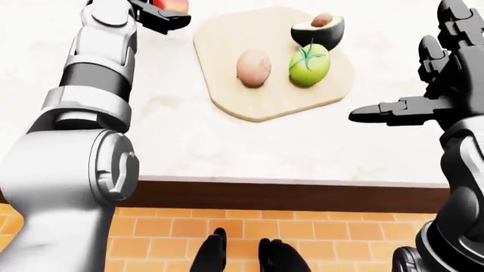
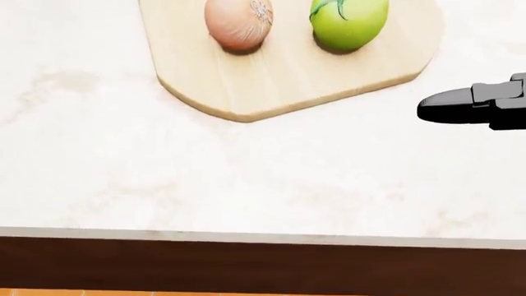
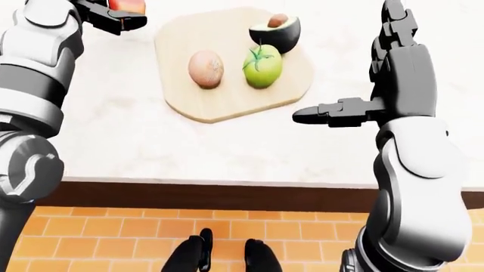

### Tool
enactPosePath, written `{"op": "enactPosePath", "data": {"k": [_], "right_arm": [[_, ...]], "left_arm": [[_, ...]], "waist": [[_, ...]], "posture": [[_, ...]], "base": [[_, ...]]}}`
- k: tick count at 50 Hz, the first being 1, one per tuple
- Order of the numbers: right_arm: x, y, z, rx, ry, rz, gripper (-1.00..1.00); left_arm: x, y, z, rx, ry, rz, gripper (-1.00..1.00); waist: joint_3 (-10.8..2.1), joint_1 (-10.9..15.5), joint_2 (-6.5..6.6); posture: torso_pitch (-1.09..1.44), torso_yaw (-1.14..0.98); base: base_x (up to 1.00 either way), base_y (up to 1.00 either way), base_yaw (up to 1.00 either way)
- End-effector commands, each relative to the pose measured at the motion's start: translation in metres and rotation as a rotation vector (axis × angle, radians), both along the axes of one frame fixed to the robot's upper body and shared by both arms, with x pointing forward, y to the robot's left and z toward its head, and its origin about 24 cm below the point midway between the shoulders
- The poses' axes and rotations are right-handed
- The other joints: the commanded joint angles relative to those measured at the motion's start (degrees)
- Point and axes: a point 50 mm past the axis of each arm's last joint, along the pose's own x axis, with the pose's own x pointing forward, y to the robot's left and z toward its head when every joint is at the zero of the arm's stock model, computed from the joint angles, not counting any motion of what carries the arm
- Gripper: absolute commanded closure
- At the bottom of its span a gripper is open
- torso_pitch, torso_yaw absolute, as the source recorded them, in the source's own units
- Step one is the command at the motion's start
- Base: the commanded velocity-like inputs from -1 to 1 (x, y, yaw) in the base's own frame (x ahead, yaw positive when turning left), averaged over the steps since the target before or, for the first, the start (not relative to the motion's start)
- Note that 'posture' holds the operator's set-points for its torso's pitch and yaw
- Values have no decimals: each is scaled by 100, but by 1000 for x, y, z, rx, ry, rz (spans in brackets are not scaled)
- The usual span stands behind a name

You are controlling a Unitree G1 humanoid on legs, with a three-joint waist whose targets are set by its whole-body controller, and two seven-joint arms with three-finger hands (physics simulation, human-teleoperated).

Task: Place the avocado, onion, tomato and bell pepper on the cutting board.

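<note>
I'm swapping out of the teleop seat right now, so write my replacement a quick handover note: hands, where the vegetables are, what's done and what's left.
Left hand: raised at the top left of the left-eye view, fingers around a red item, mostly cut off by the frame edge, probably the bell pepper.
Right hand: open and empty, hovering over the counter, right of the cutting board.
Done: onion, green tomato and avocado half sit on the board.
Left: bring the red item over and set it on the board's free area, likely in its upper-left part.
</note>
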Motion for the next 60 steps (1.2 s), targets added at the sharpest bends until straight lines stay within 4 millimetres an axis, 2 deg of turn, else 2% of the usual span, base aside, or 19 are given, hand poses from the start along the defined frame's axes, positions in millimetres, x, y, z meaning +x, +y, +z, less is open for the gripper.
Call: {"op": "enactPosePath", "data": {"k": [1, 12, 21, 26, 35, 46, 60], "right_arm": [[-7, 0, 13, -26, -85, -18, -100], [-8, -2, 15, -28, -84, -19, -100], [-5, 0, 14, -26, -85, -14, -100], [-6, 0, 14, -27, -86, -15, -100], [-6, 0, 12, -26, -83, -16, -100], [-11, -1, 13, -27, -83, -17, -100], [-7, 1, 17, -34, -84, -15, -100]], "left_arm": [[-11, -3, 35, 8, -137, -13, 69], [-9, -12, 32, 15, -128, -50, 68], [-5, -18, 20, 12, -100, -80, 69], [-4, -22, 17, 14, -92, -100, 69], [-1, -28, 8, 23, -72, -123, 65], [2, -39, -1, 15, -57, -146, 65], [6, -52, -16, 0, -28, -168, 69]], "waist": [[-330, -1, 4], [-654, 26, -6], [-1013, 25, -10], [-1114, 32, -15], [-1177, 38, -22], [-1183, 46, -46], [-1199, 49, -44]], "posture": [[46, 0], [35, 0], [27, 0], [27, 0], [27, 0], [27, 0], [27, 0]], "base": [[0, 0, 0], [0, 0, 0], [0, 0, 0], [0, 0, 0], [0, 0, 0], [0, 0, 0], [0, 0, 0]]}}
